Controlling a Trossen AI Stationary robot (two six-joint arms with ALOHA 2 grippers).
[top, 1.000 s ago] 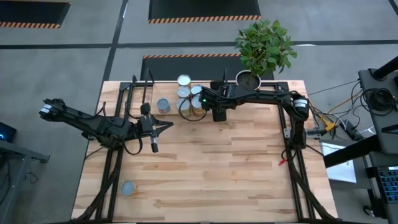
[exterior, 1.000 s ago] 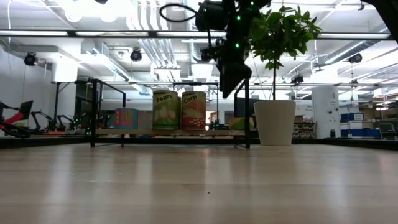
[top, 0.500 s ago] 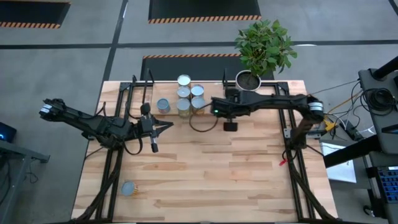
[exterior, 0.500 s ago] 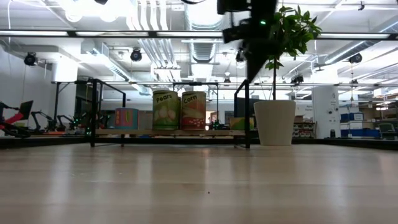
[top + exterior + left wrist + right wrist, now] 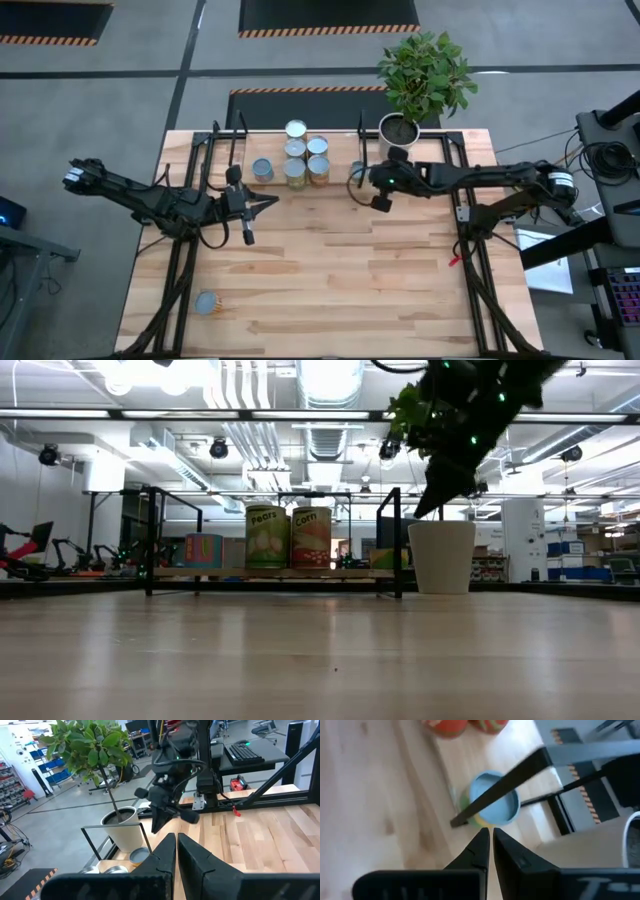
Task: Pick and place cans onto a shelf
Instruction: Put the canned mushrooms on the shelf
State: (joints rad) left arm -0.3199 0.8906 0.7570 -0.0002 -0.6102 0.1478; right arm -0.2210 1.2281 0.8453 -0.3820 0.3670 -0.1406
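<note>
The shelf [image 5: 236, 160] stands along the table's far edge, a black rod rack with a wooden board [image 5: 230, 572]. Several cans [image 5: 294, 148] stand upright on its board in a tight group, among them a "Pears" can [image 5: 266, 537] and a "Corn" can [image 5: 311, 537]. A blue-topped can [image 5: 492, 805] stands at the shelf's right end under a black rod. My right gripper [image 5: 368, 186] hangs shut just above and beside it [image 5: 489, 834]. My left gripper [image 5: 270, 203] is shut and holds nothing, in front of the shelf's left half. One can [image 5: 206, 302] stands near the table's near left corner.
A white plant pot [image 5: 398, 128] with a leafy plant stands at the far edge, right of the shelf and close to my right arm. The shelf's upright rods [image 5: 398, 540] stand near my right gripper [image 5: 425, 508]. Bare tabletop [image 5: 340, 270] lies in front of the shelf.
My right gripper has drawn back from the group of cans in the middle of the shelf and gone toward the table's right edge, to the shelf's right end. It has tipped so that it now slants. The cans stand as they did.
</note>
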